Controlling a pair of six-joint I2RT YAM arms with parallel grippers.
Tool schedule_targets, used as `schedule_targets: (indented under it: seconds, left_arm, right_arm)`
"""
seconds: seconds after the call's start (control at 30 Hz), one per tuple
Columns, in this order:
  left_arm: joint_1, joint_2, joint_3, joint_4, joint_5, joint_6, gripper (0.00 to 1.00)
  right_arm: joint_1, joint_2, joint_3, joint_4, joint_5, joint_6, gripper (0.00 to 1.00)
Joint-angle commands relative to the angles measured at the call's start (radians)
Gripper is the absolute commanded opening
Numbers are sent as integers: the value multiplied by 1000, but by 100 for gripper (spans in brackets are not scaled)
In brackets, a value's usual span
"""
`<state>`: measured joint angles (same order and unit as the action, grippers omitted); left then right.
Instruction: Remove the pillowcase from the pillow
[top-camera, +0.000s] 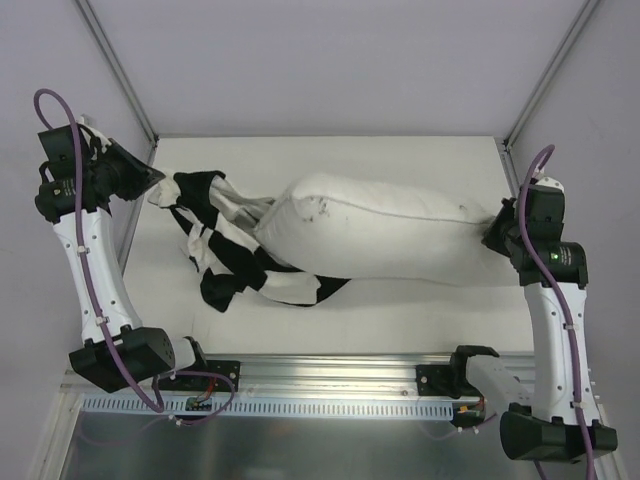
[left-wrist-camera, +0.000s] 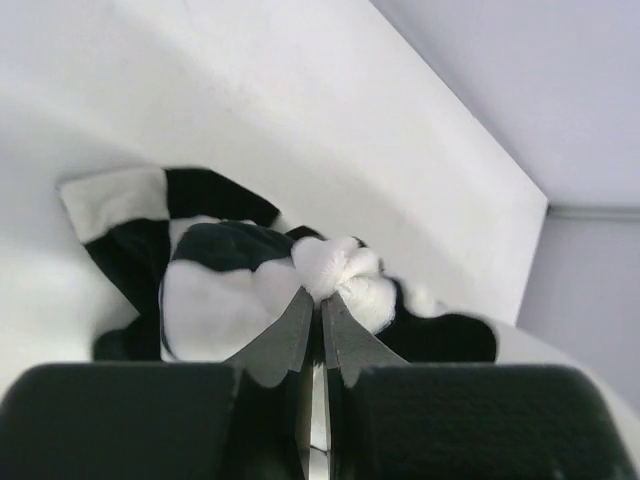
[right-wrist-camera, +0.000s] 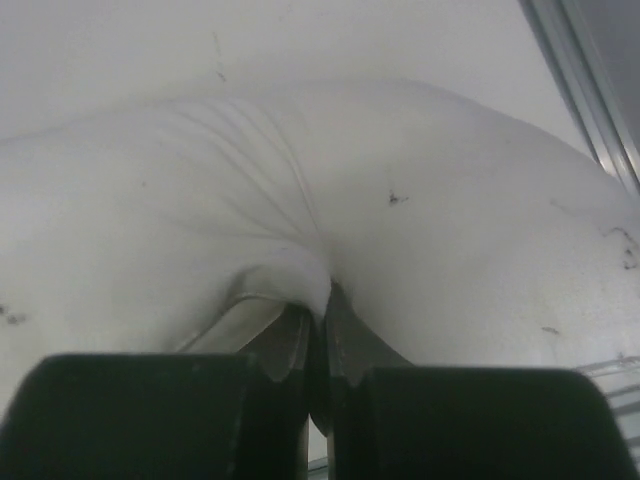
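The white pillow (top-camera: 385, 230) lies across the middle of the table, most of it bare. The black-and-white checkered pillowcase (top-camera: 225, 250) is bunched at its left end and still wraps that end. My left gripper (top-camera: 150, 185) is shut on a pinch of the pillowcase (left-wrist-camera: 335, 275) at its far left corner. My right gripper (top-camera: 497, 232) is shut on the pillow's right end, where the white fabric (right-wrist-camera: 300, 270) puckers between the fingers. The pillow's tag is not visible.
The white table (top-camera: 330, 320) is walled by grey panels with metal frame posts (top-camera: 115, 65) at the back corners. An aluminium rail (top-camera: 330, 385) with the arm bases runs along the near edge.
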<state>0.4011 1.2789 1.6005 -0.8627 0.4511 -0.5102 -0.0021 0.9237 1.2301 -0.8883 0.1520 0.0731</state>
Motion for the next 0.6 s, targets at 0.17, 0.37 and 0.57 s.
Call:
schedule_targets:
  seconds: [0.17,0.37,0.57]
  left_arm:
    - [24,13,62,110,-126,13,0]
    - [65,-16,110,106,-169,15,0]
    - [67,-44,111,108,-209,-19,0]
  right_arm:
    - [-107,90,-27,80,-61,93,1]
    - [-157,121,-81,184,-109,158,1]
    - [-164,124,-118,313,-229,208,1]
